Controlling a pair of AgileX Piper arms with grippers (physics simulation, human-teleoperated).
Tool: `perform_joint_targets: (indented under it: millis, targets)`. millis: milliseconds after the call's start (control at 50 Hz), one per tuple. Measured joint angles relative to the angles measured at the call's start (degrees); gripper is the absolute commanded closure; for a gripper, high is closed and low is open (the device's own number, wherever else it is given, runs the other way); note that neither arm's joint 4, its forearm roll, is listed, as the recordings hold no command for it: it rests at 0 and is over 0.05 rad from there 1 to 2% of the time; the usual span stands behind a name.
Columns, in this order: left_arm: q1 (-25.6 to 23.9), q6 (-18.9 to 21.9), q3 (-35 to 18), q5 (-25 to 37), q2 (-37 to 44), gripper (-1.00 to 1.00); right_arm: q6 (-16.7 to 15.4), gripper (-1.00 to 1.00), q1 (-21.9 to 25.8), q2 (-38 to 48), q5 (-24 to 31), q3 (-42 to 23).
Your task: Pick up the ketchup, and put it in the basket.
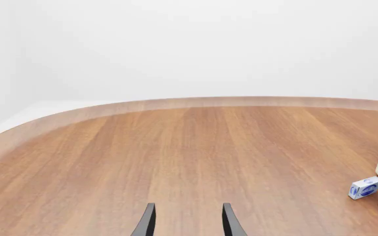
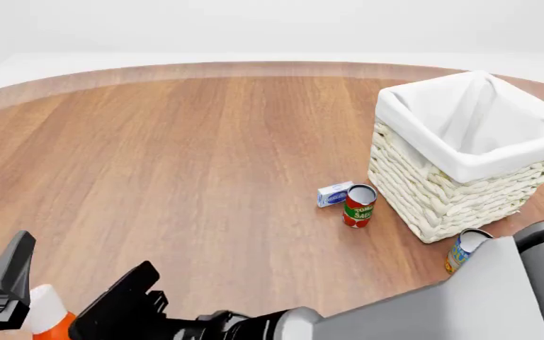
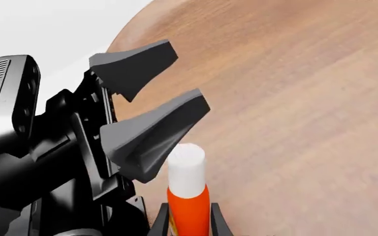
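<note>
The right end effector straddled one orange-red squeeze bottle with a white tapered cap at the wooden desk's near left edge. The left end effector stood narrowly parted, holding nothing. Well apart, one cream wicker basket with white liner stood beside two cans and one small box; bare wood lay between.

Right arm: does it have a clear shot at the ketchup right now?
Probably yes: the ketchup stands between the right gripper fingers. The open left gripper crowds the cap but doesn't block it.
</note>
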State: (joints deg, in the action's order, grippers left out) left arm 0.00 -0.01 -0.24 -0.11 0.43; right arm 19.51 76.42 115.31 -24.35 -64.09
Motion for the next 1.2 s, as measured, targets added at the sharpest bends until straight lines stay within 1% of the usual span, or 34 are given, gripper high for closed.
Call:
perform_joint_targets:
  millis: [360,620,840,1200]
  targets:
    - [0.00,0.00,0.00,0.00,0.00,-1.00,0.75,1.00,-4.61,-0.60,-1.29,1.64]
    - [0.00,0.00,0.00,0.00,0.00,-1.00,0.59,1.00,-9.60,-2.87,-1.88,2.73]
    - [0.00,0.00,0.00,0.00,0.00,-1.00,-0.29,1.00,-12.95,-8.80,-1.79,5.33]
    - [0.00,0.00,0.00,0.00,0.00,-1.00,-2.21,1.00,-18.78,-22.98,-0.21,10.78]
